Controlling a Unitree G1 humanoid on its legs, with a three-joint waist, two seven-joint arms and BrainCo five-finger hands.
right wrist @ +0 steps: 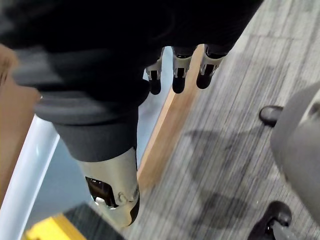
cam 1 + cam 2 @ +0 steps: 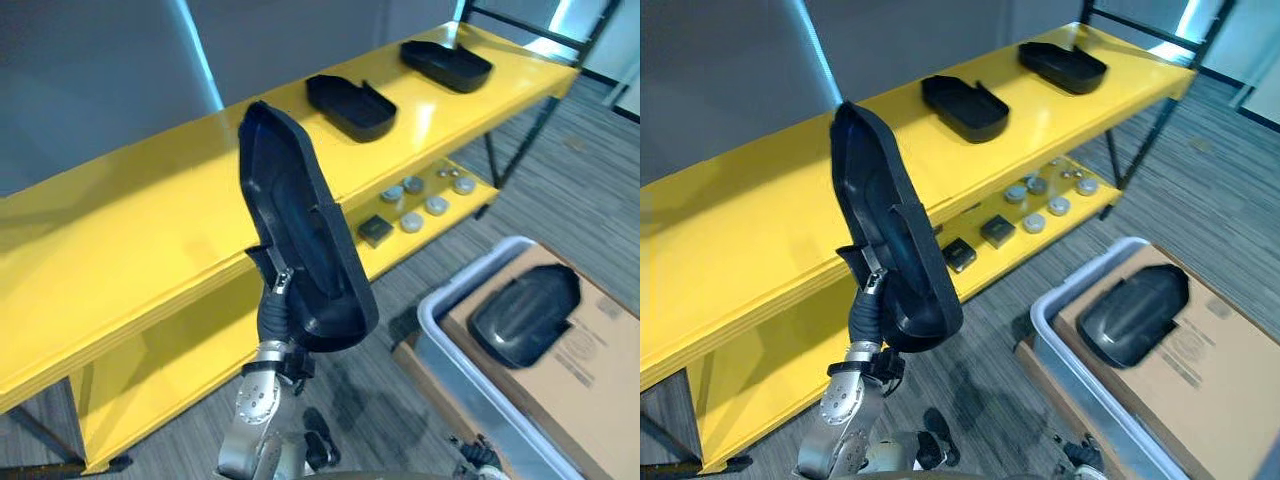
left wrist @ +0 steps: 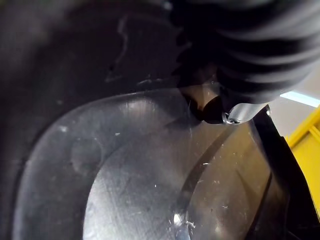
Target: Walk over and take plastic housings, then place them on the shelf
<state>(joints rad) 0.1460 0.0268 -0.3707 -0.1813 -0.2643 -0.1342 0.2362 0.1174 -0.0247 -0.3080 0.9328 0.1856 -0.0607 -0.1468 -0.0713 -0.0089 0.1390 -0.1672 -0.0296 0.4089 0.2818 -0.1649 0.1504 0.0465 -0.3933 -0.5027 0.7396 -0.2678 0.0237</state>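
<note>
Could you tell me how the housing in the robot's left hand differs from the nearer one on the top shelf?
The held housing stands nearly upright; the shelf housing lies flat, hollow side up. The held housing is gripped by the left hand in front of the yellow shelf; the shelf housing rests on it untouched. Both are black, rimmed shells.

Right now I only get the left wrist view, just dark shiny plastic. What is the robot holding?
Observer: A long black housing, held on end in its left hand, in front of a yellow shelf.
Operator: Anything on that shelf yet?
Observer: Yes, a near housing and a far housing lie on its top board.
Operator: Any left to fetch?
Observer: One, the last housing, on a cardboard box in a pale bin to the robot's right.
</note>
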